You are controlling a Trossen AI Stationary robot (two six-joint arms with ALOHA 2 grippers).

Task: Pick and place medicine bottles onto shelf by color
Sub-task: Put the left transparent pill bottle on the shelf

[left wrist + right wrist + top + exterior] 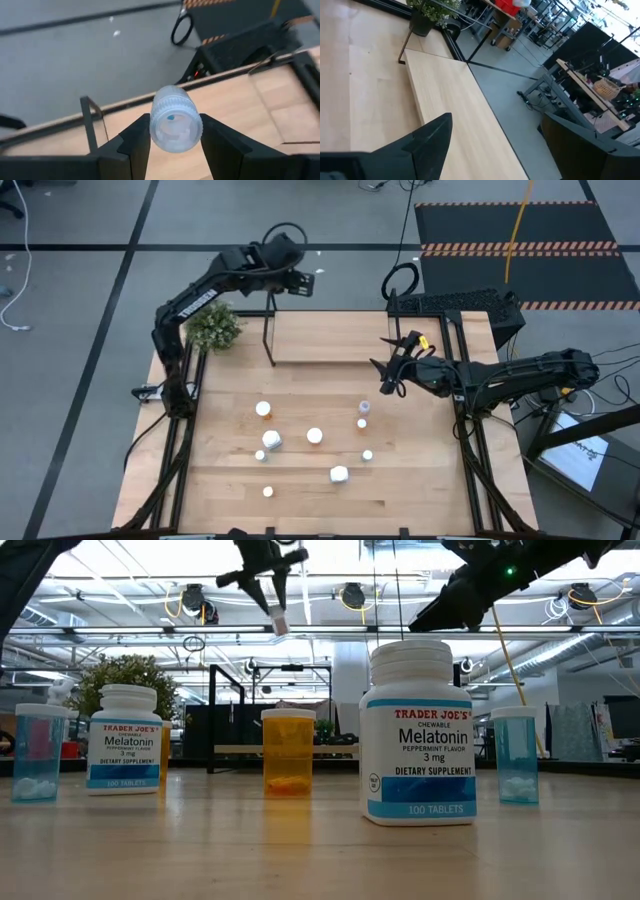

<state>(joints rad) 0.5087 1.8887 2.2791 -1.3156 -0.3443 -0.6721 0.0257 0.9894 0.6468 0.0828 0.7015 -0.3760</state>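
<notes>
1. Left gripper (308,278) raised past the table's far edge, just beyond the left end of the shelf (360,338), clenched around a pale clear bottle (176,125) with a white cap.
2. Right gripper (385,375) hovering above the shelf's right end, fingers spread wide, grasping nothing.
3. Remaining medicine bottles scattered on the tabletop (230,480) in front of the shelf: orange bottles (288,751), two pale blue ones (516,755), two white Melatonin bottles (418,732).
4. Small potted plant (212,328) near the table's far left corner, beside the shelf's black frame (270,330).
</notes>
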